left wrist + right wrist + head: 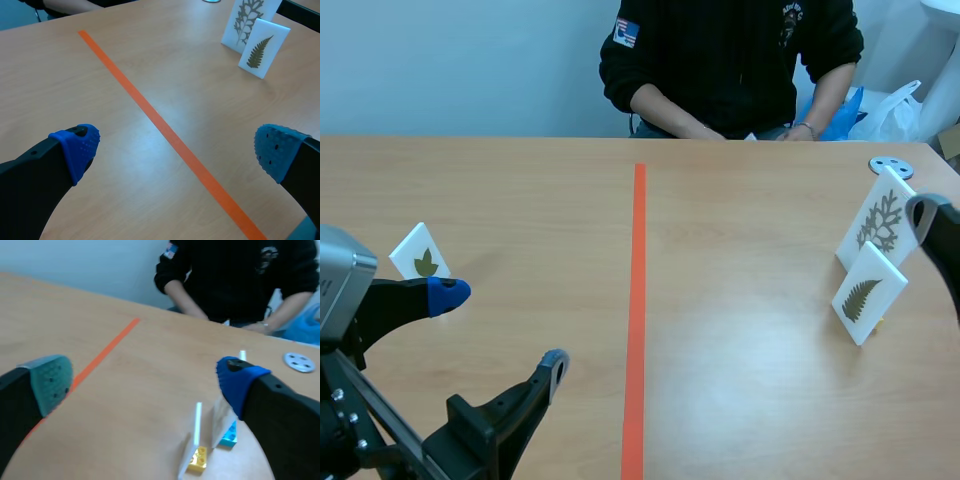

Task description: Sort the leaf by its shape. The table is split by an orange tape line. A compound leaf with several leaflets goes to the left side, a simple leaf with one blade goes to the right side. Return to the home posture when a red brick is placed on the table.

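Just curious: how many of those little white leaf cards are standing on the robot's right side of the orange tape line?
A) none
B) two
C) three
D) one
B: a fern-leaf card and a branching-leaf card just behind it stand to the right of the orange tape line, while the only other card, the small-leaf card, stands on the left.
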Controlling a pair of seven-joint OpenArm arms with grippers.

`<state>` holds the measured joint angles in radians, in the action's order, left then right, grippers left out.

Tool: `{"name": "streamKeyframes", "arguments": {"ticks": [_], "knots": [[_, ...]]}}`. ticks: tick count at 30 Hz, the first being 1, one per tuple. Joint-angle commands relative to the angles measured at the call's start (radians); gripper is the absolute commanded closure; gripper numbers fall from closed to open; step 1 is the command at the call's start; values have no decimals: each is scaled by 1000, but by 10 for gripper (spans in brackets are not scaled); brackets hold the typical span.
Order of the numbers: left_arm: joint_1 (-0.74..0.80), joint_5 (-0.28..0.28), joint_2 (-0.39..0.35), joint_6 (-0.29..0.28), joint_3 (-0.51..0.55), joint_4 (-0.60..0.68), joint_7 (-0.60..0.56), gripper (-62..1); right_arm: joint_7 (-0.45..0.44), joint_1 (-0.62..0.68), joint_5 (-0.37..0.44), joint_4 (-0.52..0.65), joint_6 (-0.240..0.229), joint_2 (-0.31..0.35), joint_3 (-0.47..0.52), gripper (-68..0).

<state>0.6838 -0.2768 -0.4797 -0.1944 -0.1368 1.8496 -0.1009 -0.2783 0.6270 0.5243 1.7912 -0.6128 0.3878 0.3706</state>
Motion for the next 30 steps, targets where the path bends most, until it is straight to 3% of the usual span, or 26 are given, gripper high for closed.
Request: {"name": "streamKeyframes", "arguments": {"ticks": [1, 4, 14, 22, 27, 30], "knots": [[-3, -3, 0, 0, 11, 17, -14, -623, -11, 11, 11, 20, -11, 9, 2, -672], [-3, -3, 0, 0, 27, 17, -13, -623, -11, 51, 11, 37, -40, 8, 2, -679], [14, -27, 0, 0, 61, 61, 34, -623, 5, 124, 11, 66, -37, 8, 2, -679], [14, -26, 0, 0, 60, 73, 35, -623, 4, 124, 11, 66, -30, 8, 2, -679], [14, -26, 0, 0, 60, 73, 31, -623, 4, 124, 11, 66, 14, 5, 2, -679], [14, -26, 0, 0, 60, 73, 31, -623, 3, 124, 11, 66, 15, 5, 2, -679]]}}
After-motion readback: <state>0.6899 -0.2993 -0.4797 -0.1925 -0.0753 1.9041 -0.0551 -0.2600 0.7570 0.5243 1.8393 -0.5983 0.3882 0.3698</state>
